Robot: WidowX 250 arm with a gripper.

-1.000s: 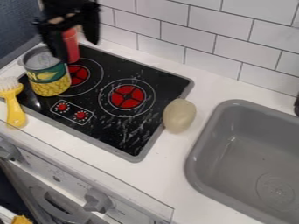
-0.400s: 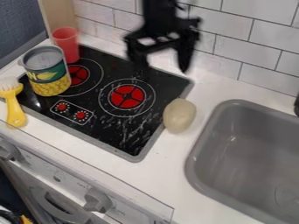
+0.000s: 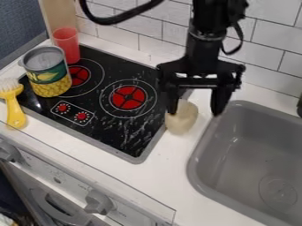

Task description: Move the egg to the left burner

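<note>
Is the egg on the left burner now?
No, the egg sits at the cooktop's right edge, beside the sink.

The white surface (image 3: 168, 176) carries an inset black cooktop (image 3: 133, 132) with a grey rim. From the cooktop's centre, a grey sink (image 3: 203, 152) is inset at four o'clock. The pale egg (image 3: 182, 121) rests at the rim, between three and four o'clock. A yellow brush (image 3: 15, 115) lies at nine o'clock. The can (image 3: 50, 75) stands upright on the cooktop at ten o'clock, the red cup (image 3: 68, 46) at eleven.
</note>
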